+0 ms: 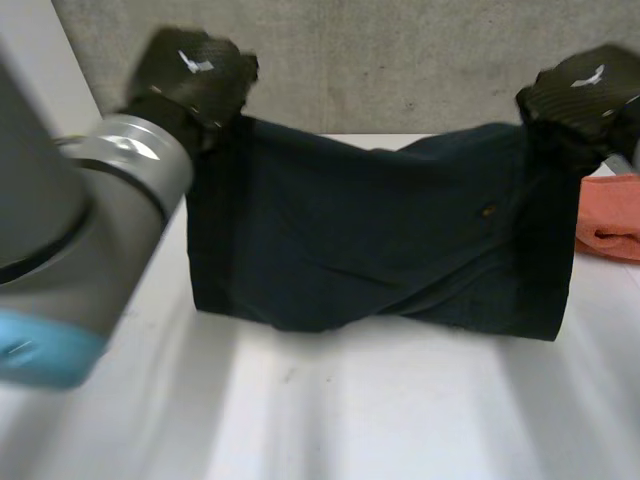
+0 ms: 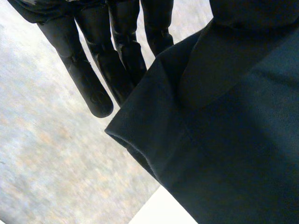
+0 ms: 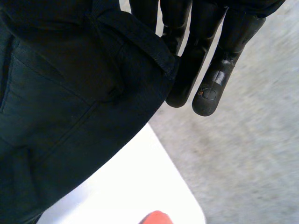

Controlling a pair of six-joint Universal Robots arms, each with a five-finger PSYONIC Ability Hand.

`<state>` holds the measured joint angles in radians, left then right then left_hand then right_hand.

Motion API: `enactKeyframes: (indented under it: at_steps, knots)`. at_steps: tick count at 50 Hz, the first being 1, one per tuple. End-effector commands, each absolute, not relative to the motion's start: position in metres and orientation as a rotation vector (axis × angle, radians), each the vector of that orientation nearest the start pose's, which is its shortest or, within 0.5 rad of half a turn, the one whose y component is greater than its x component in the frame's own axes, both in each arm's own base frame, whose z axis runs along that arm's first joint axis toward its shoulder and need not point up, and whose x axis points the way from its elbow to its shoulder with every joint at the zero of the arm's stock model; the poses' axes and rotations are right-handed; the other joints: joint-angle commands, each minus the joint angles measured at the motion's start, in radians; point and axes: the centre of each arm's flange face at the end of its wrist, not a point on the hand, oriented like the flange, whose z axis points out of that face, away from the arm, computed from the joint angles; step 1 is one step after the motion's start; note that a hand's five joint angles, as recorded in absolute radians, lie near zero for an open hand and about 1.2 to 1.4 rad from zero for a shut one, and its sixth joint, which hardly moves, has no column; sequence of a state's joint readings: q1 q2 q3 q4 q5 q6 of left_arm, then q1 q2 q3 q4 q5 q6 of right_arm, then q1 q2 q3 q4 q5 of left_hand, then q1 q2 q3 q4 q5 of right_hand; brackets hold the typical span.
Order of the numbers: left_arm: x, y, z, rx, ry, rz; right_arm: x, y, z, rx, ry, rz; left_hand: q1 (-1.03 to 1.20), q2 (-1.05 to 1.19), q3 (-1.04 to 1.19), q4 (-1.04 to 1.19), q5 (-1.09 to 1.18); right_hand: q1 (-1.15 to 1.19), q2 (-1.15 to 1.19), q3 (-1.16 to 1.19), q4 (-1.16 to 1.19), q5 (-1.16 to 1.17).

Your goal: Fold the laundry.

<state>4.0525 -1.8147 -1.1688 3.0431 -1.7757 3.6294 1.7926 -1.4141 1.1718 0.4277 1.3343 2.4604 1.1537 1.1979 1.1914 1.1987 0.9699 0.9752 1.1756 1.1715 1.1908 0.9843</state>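
Dark woven garment (image 1: 380,230) hangs limp, pinched by left hand (image 1: 195,72) and right hand (image 1: 580,92).

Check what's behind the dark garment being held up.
Grey wall shows above the dark garment, a strip of white table at its top edge, and an orange cloth past the edge under the right hand. The table behind the garment is hidden from view.

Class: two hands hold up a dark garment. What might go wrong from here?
The left hand and right hand each pinch only a top corner of the dark garment; either could slip. Its lower edge hangs creased, so it may land wrinkled on the table, or over the orange cloth nearby.
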Motion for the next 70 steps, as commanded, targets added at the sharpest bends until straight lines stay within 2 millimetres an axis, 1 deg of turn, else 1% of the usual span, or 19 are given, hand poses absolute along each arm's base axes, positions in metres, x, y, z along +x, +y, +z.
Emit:
enactKeyframes:
  at_steps: [1,4,7,10,12,15,18,21,30,34,35,38,40,43,47,50,57,64,70]
  knots:
    - [-0.337,-0.276,0.297,0.975,1.936,-2.191,0.234,-0.319,0.312,-1.295,2.186,-2.033,0.243,0.198,0.205,0.198,0.252,0.421,0.221,0.225,0.205,0.237]
    - [-0.342,-0.295,0.299,0.919,1.885,-2.248,0.243,-0.34,0.316,-1.225,2.149,-2.174,0.243,0.198,0.205,0.198,0.252,0.421,0.221,0.225,0.205,0.237]
    - [-0.341,-0.321,0.33,0.769,1.738,-2.407,0.254,-0.352,0.332,-1.151,2.045,-2.336,0.243,0.198,0.205,0.198,0.252,0.421,0.221,0.225,0.205,0.237]
    - [-0.338,-0.333,0.383,0.596,1.493,-2.624,0.271,-0.361,0.38,-0.993,1.734,-2.629,0.243,0.198,0.205,0.198,0.252,0.421,0.221,0.225,0.205,0.237]
    - [-0.335,-0.333,0.42,0.486,1.302,-2.768,0.276,-0.363,0.422,-0.81,1.447,-2.83,0.243,0.198,0.205,0.198,0.252,0.421,0.221,0.225,0.205,0.237]
    - [-0.335,-0.324,0.447,0.415,1.156,-2.874,0.274,-0.358,0.468,-0.562,1.119,-2.978,0.243,0.198,0.205,0.198,0.252,0.421,0.221,0.225,0.205,0.237]
    - [-0.324,-0.305,0.481,0.301,1.031,-2.984,0.27,-0.355,0.482,-0.448,1.023,-3.008,0.243,0.198,0.205,0.198,0.252,0.421,0.221,0.225,0.205,0.237]
    - [-0.317,-0.299,0.486,0.276,1.06,-3.032,0.269,-0.356,0.472,-0.446,1.12,-2.974,0.243,0.198,0.205,0.198,0.252,0.421,0.221,0.225,0.205,0.237]
    - [-0.315,-0.321,0.42,0.411,1.33,-2.885,0.274,-0.369,0.382,-0.685,1.665,-2.65,0.243,0.198,0.205,0.198,0.252,0.421,0.221,0.225,0.205,0.237]
    - [-0.317,-0.325,0.36,0.529,1.553,-2.731,0.275,-0.369,0.331,-0.826,1.916,-2.451,0.243,0.198,0.205,0.198,0.252,0.421,0.221,0.225,0.205,0.237]
    - [-0.317,-0.323,0.336,0.58,1.637,-2.664,0.277,-0.366,0.309,-0.884,1.998,-2.368,0.243,0.198,0.205,0.198,0.252,0.421,0.221,0.225,0.205,0.237]
    - [-0.316,-0.317,0.299,0.655,1.756,-2.561,0.279,-0.36,0.276,-0.987,2.1,-2.247,0.243,0.198,0.205,0.198,0.252,0.421,0.221,0.225,0.205,0.237]
    - [-0.314,-0.309,0.265,0.72,1.867,-2.453,0.279,-0.354,0.234,-1.124,2.214,-2.102,0.243,0.198,0.205,0.198,0.252,0.421,0.221,0.225,0.205,0.237]
    - [-0.312,-0.29,0.229,0.816,1.982,-2.328,0.276,-0.344,0.196,-1.263,2.307,-1.963,0.243,0.198,0.205,0.198,0.252,0.421,0.221,0.225,0.205,0.237]
    - [-0.312,-0.257,0.198,0.978,2.08,-2.161,0.267,-0.331,0.176,-1.323,2.371,-1.854,0.243,0.198,0.205,0.198,0.252,0.421,0.221,0.225,0.205,0.237]
    - [-0.309,-0.237,0.185,1.08,2.107,-2.046,0.264,-0.317,0.176,-1.343,2.37,-1.817,0.243,0.198,0.205,0.198,0.252,0.421,0.221,0.225,0.205,0.237]
    - [-0.282,-0.197,0.183,1.214,2.128,-1.855,0.252,-0.281,0.194,-1.432,2.351,-1.787,0.243,0.198,0.205,0.198,0.252,0.421,0.221,0.225,0.205,0.237]
    - [-0.259,-0.154,0.188,1.314,2.198,-1.699,0.23,-0.226,0.191,-1.723,2.395,-1.503,0.243,0.198,0.205,0.198,0.252,0.421,0.221,0.225,0.205,0.237]
    - [-0.243,-0.111,0.174,1.477,2.312,-1.423,0.204,-0.195,0.186,-1.885,2.449,-1.284,0.243,0.198,0.205,0.198,0.252,0.421,0.221,0.225,0.205,0.237]
